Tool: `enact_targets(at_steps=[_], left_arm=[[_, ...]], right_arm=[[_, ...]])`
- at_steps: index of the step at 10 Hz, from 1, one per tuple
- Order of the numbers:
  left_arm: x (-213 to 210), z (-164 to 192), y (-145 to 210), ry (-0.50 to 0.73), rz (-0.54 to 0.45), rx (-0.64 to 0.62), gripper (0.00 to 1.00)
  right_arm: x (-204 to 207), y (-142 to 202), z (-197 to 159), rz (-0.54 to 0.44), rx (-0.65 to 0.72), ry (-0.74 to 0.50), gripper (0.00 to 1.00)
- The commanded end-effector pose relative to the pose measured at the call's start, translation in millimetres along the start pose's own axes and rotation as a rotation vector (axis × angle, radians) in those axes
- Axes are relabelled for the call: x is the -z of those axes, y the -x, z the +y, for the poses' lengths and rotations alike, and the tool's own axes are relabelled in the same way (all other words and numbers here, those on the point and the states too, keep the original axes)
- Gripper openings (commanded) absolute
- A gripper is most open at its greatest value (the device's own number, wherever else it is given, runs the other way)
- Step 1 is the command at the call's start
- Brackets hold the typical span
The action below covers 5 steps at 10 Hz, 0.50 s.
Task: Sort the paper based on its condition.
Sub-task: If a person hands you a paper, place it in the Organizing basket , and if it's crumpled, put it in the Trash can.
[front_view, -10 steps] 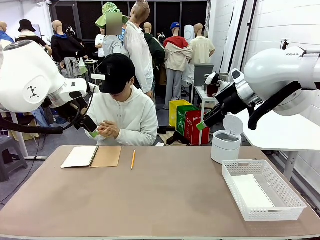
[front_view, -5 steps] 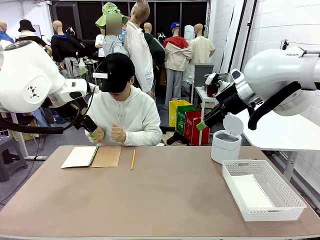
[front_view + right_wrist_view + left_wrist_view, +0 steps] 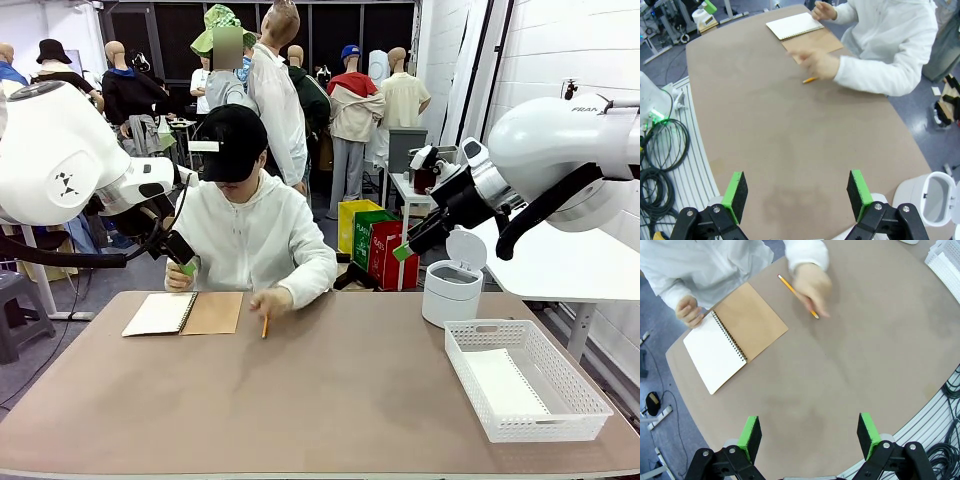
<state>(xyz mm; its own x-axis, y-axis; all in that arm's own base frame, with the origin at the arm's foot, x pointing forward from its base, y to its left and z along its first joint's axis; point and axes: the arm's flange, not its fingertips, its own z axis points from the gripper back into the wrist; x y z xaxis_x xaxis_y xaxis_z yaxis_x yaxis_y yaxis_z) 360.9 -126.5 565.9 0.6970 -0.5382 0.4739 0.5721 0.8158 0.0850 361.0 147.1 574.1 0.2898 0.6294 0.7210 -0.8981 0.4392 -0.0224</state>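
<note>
An open spiral notebook shows a blank white page [image 3: 160,313] [image 3: 715,357] [image 3: 792,25] at the table's far left, its brown cover [image 3: 213,312] folded beside it. A flat white sheet of paper [image 3: 503,383] seems to lie in the white mesh basket [image 3: 560,375]. The person's one hand [image 3: 270,300] [image 3: 810,285] rests on a yellow pencil [image 3: 266,325] and the other hand [image 3: 178,278] is at the notebook's far edge. My left gripper [image 3: 186,264] [image 3: 809,437] hangs open high above the table's left. My right gripper [image 3: 404,249] [image 3: 796,197] hangs open high on the right. Both hold nothing.
A small white bin [image 3: 452,290] [image 3: 935,195] with its lid up stands at the far right, behind the basket [image 3: 946,260]. Bare brown tabletop [image 3: 330,400] spreads across the middle and front. Cables [image 3: 660,145] lie off the table's edge.
The person's hands came apart from in front of the chest: one dropped to the pencil on the table, the other to the notebook. Neither arm has moved.
</note>
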Motion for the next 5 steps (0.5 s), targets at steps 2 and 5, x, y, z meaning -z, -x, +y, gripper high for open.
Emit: enact_targets(at_steps=[2, 5], left_arm=[[-1.1, 0.5, 0.1, 0.005, -0.004, -0.001, 1.00], [-1.1, 0.5, 0.1, 0.005, -0.004, -0.001, 1.00]], right_arm=[[0.3, -0.9, 0.4, 0.003, 0.000, -0.003, 1.00], [0.3, -0.9, 0.4, 0.003, 0.000, -0.003, 1.00]])
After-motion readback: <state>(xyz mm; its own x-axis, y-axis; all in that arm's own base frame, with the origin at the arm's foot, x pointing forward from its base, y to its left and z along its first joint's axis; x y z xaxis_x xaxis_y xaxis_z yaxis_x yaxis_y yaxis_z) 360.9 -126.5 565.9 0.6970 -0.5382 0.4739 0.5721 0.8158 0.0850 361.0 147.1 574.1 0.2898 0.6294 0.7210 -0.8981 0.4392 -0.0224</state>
